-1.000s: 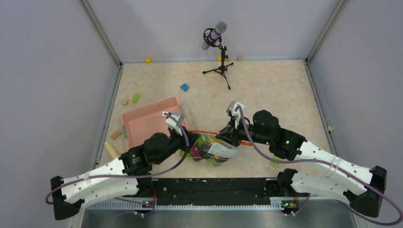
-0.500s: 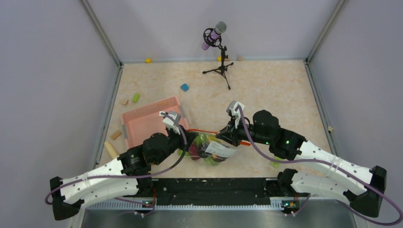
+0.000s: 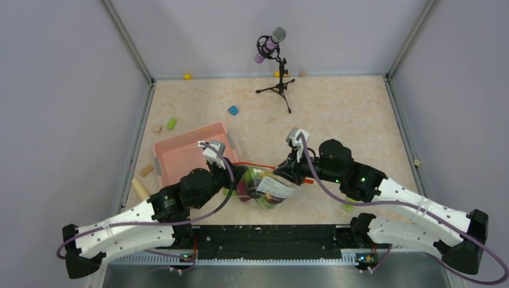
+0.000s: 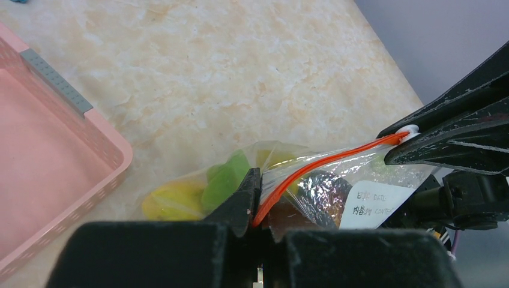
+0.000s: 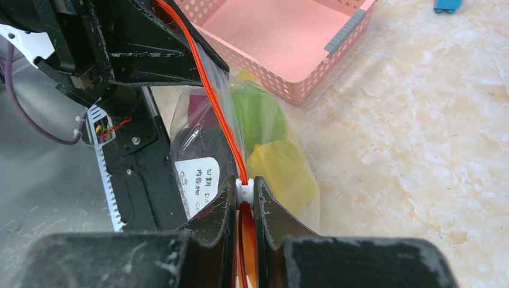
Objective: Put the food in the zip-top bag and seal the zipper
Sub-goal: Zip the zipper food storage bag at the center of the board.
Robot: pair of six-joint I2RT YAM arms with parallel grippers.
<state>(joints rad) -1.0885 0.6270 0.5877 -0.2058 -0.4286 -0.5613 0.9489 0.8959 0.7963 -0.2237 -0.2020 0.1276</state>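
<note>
The clear zip-top bag (image 3: 267,187) hangs between my two grippers near the table's front. Inside it lie the food pieces: green (image 4: 225,177), yellow (image 4: 171,201), dark brown (image 4: 321,186) and maroon (image 5: 198,108). The orange-red zipper (image 4: 324,162) runs taut from one gripper to the other. My left gripper (image 4: 259,201) is shut on the zipper's left end at the bag's corner. My right gripper (image 5: 245,201) is shut on the white slider (image 5: 245,191) at the zipper's right end. The bag's white label (image 5: 197,180) faces the arm bases.
The pink slotted basket (image 3: 189,153) stands just left of the bag. A microphone on a tripod (image 3: 277,72) stands at the back. A blue block (image 3: 233,110), a green block (image 3: 171,123) and tan blocks (image 3: 146,170) lie at the left. A green piece (image 3: 348,207) lies under the right arm.
My left gripper has drawn back to the left with the bag's corner. The zipper is stretched tighter. The right gripper has stayed in place on the slider.
</note>
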